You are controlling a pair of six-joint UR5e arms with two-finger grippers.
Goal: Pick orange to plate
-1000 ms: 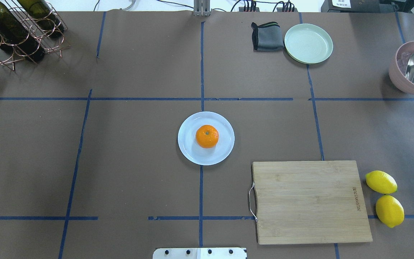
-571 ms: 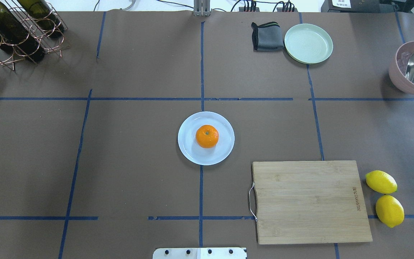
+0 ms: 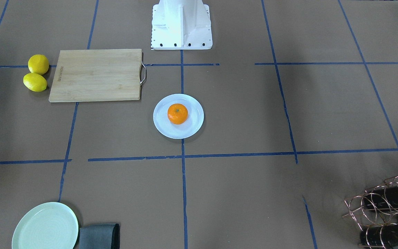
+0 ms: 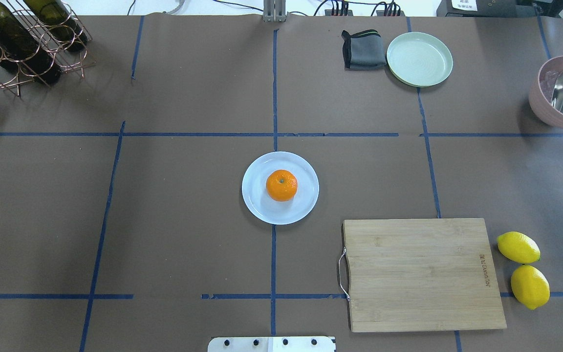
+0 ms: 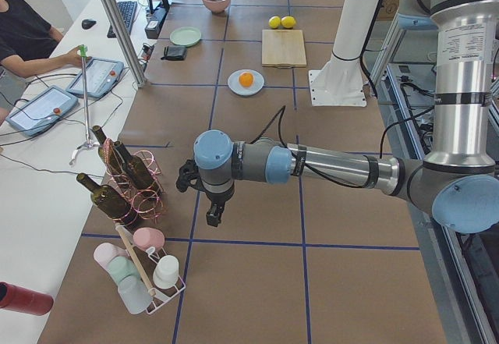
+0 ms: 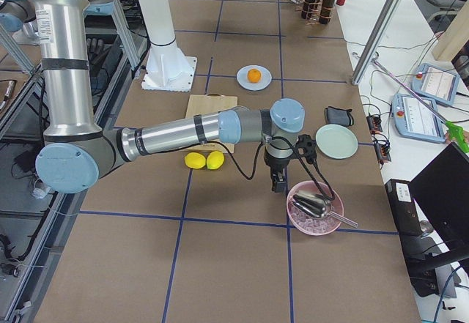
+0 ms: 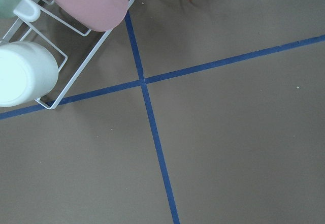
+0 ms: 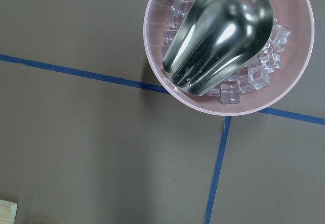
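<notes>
Far out to the plate's left, the left hand (image 5: 211, 219) hangs well up just beside the bottle rack (image 4: 27, 44) and the cup rack (image 7: 51, 66). Only the side view shows it, but it is wide open. A careless sweep from there could snag the wire and topple a bottle.

The orange (image 4: 281, 185) sits near the middle of the plate (image 4: 254, 208), with both hands well apart from it, so the task looks done. The risk here is the fruit itself: it is round, the rim is low, and any bump to the plate or the bench (image 4: 188, 220) could roll it off.

To the plate's right lie the cutting board (image 4: 423, 274) and, beyond it, two lemons (image 4: 518, 247). Neither touches the plate.

Furthest to the plate's right, the right hand (image 6: 278, 187) hovers close over the pink bowl (image 4: 545, 110) of ice with its scoop (image 8: 218, 36). That hand is wide open too. A low move there could strike the scoop handle and tip the bowl.
</notes>
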